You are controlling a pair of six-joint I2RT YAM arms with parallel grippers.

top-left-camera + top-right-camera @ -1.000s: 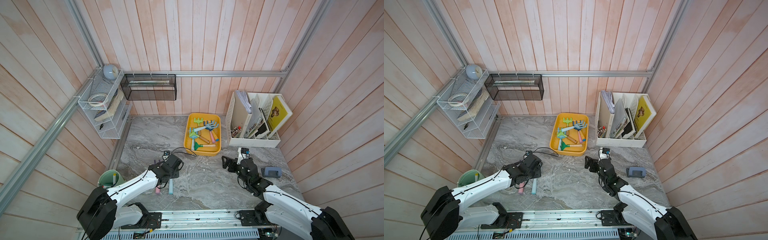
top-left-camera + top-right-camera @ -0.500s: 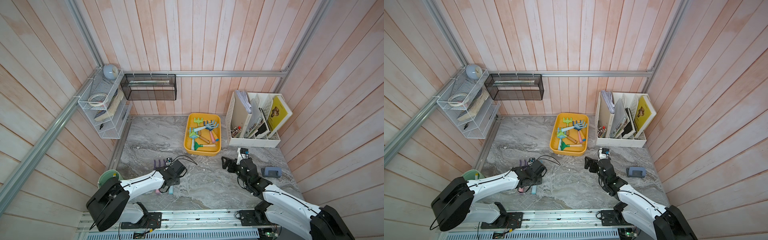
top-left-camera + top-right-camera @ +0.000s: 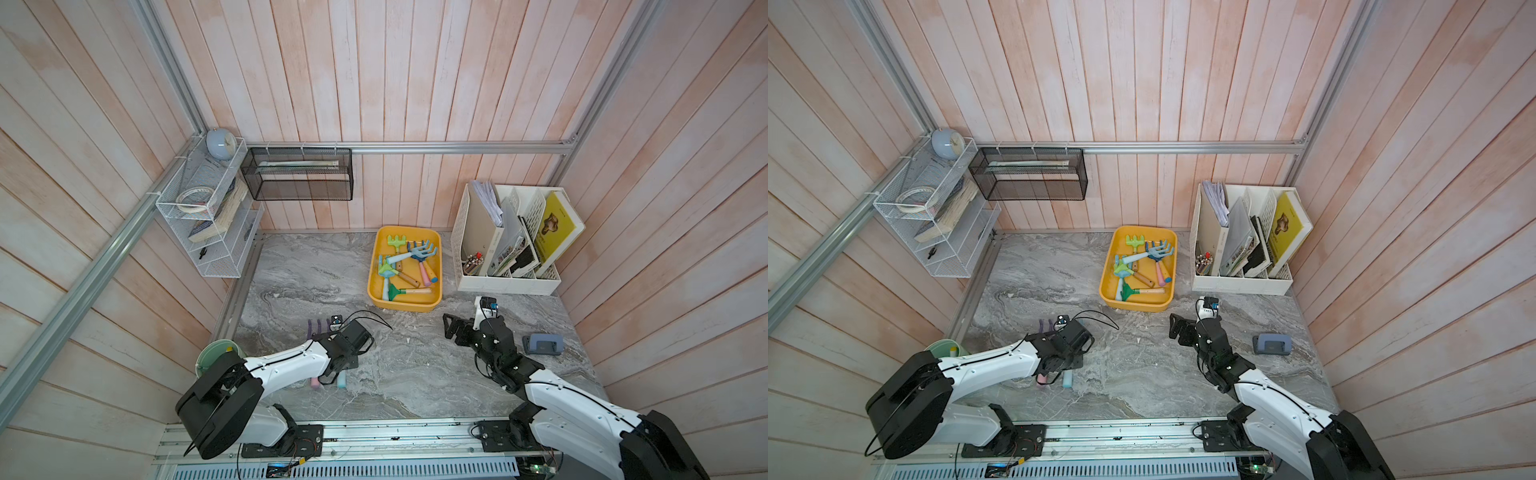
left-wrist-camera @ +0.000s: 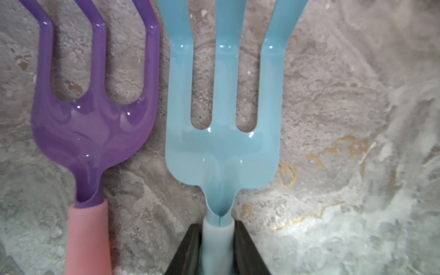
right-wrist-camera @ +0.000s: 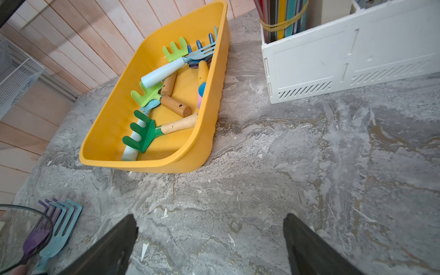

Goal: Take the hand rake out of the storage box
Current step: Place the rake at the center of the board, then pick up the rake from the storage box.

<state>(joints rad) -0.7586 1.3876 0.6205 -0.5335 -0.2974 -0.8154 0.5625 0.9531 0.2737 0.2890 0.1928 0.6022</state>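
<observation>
The storage box [image 3: 375, 266] [image 3: 1105, 270] [image 5: 152, 166], a shallow yellow-orange tray, stands at the back of the table with several hand rakes [image 3: 409, 257] in it. Two more rakes lie side by side on the table in front of it. One is a light blue hand rake [image 4: 222, 142] [image 3: 341, 380] [image 5: 63, 221]. The other is a purple rake [image 4: 92, 128] [image 3: 316, 326] with a pink handle. My left gripper [image 4: 217, 228] [image 3: 340, 353] is shut on the light blue rake's handle, one finger on each side. My right gripper [image 5: 210, 221] [image 3: 455, 330] hangs open and holds nothing, just in front of the box.
A white file organizer [image 3: 507, 282] stands right of the box. A grey-blue hole punch [image 3: 542, 345] lies at the right. A green cup [image 3: 216, 353] sits at the table's left edge. A black mesh basket [image 3: 297, 174] and a white wire shelf [image 3: 203, 216] hang on the walls.
My left gripper's jaws have drawn in onto the light blue handle, and that arm has swung lower over the two rakes. The right arm has not moved.
</observation>
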